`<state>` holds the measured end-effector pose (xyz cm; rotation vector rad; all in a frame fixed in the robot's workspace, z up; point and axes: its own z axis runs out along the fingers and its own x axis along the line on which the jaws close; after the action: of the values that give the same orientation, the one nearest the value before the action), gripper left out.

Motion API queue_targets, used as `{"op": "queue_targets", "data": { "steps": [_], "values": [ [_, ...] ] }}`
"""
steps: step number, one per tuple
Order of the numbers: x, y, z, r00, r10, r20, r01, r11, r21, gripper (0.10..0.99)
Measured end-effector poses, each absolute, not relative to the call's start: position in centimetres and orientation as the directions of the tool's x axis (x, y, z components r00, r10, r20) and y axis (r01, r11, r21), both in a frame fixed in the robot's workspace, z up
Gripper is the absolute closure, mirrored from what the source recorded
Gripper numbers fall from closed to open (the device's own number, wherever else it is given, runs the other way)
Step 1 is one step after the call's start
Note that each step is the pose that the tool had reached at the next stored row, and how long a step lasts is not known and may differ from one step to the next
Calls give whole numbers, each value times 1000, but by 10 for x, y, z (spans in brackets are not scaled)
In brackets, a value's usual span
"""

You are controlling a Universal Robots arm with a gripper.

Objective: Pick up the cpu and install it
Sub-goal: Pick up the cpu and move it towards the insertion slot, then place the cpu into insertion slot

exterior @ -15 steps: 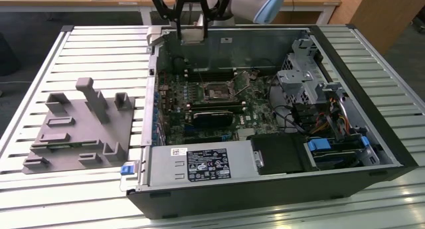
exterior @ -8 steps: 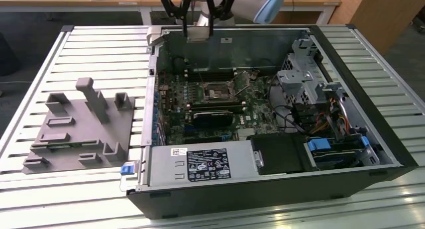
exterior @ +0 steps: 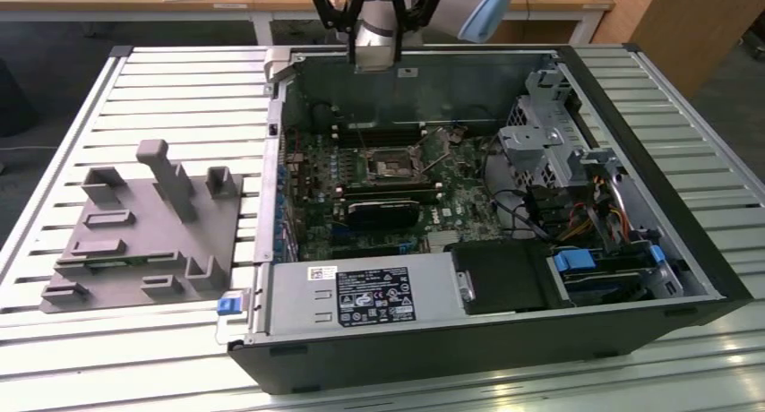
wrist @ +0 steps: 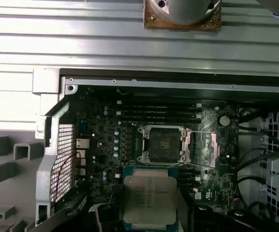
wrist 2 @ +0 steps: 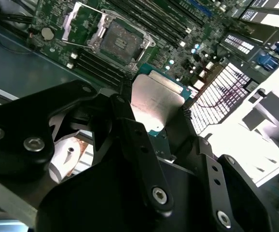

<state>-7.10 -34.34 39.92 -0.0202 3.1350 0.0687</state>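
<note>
The cpu (wrist 2: 155, 103), a thin square chip with a silvery top, sits between the black fingers (wrist 2: 124, 104) of my gripper (wrist 2: 156, 110), which is shut on its edges. It is held in the air above the open computer case. In the first wrist view the cpu (wrist: 149, 199) hangs just short of the socket (wrist: 162, 145), whose metal frame is swung open to one side. The socket (wrist 2: 118, 41) shows dark and bare in both wrist views. In the exterior view my gripper (exterior: 372, 38) hovers over the case's far wall, and the socket (exterior: 391, 167) lies mid-board below it.
The case (exterior: 282, 278) lies open on a slatted metal table (exterior: 179, 98). A grey plastic tray (exterior: 143, 233) stands at the exterior view's left. Inside are a long black card (exterior: 382, 213), a power supply (exterior: 358, 296), drive cages (exterior: 544, 139) and loose cables (exterior: 574, 219).
</note>
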Motion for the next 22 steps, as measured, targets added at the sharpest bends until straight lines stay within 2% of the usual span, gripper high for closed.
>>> {"op": "queue_targets", "data": {
  "steps": [15,22],
  "values": [
    [-50,-340,398,-1000,6,-6,5,999,38,557],
    [-49,-340,397,-994,111,-6,111,993,36,557]
  ]
}}
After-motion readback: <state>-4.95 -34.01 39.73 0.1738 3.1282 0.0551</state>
